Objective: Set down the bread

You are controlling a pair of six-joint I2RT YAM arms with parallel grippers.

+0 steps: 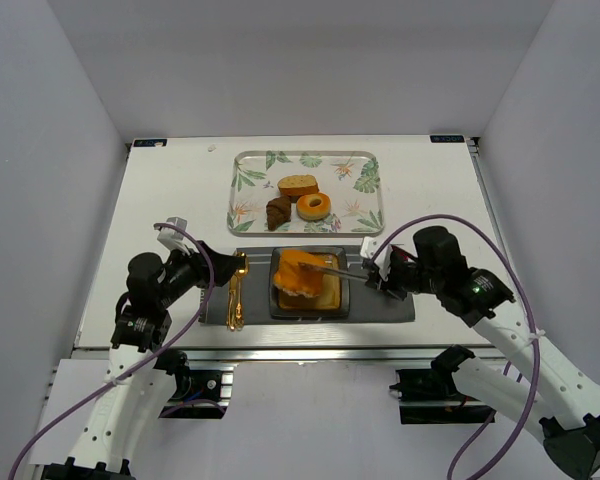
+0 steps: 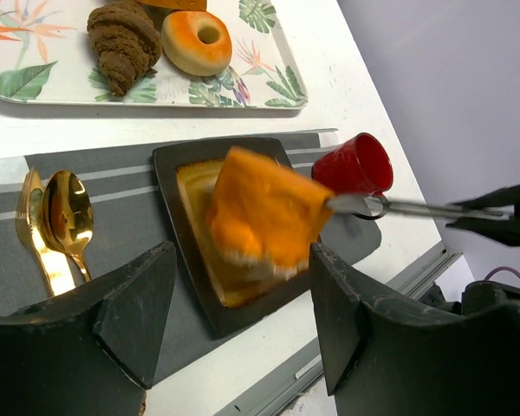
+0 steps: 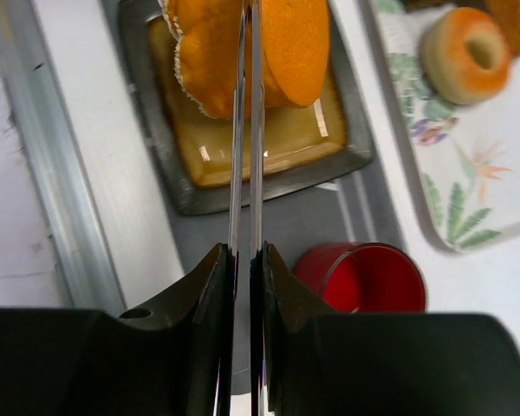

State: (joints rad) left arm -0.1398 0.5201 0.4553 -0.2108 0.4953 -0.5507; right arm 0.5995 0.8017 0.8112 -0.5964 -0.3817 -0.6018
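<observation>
"Status on the right side?"

"My right gripper [image 3: 243,269] is clamped around the handles of the tongs [image 2: 416,208]. The tongs' arms are squeezed almost together, and they pinch the orange bread [image 2: 264,212] from its right side."

"Where does the bread sit?"

"Over the dark square plate [image 2: 217,149], tilted, with its lower edge down by the plate's golden middle. I cannot tell from any view whether it touches the plate."

"And the left?"

"My left gripper [image 1: 212,268] hangs with its fingers spread wide and nothing between them, well above the grey placemat [image 2: 95,173]. It is near the gold spoon [image 2: 67,212] and fork [image 2: 30,217], which lie side by side left of the plate."

"Anything else close by?"

"A red cup [image 2: 355,165] sits at the placemat's right end, just beside the plate and close to the tongs. Beyond the placemat is the leaf-patterned tray [image 1: 255,195] — on it a brown croissant [image 2: 121,39], a ring doughnut [image 2: 198,42] and a pale-brown slice [image 1: 298,186], bunched together near its middle."
</observation>
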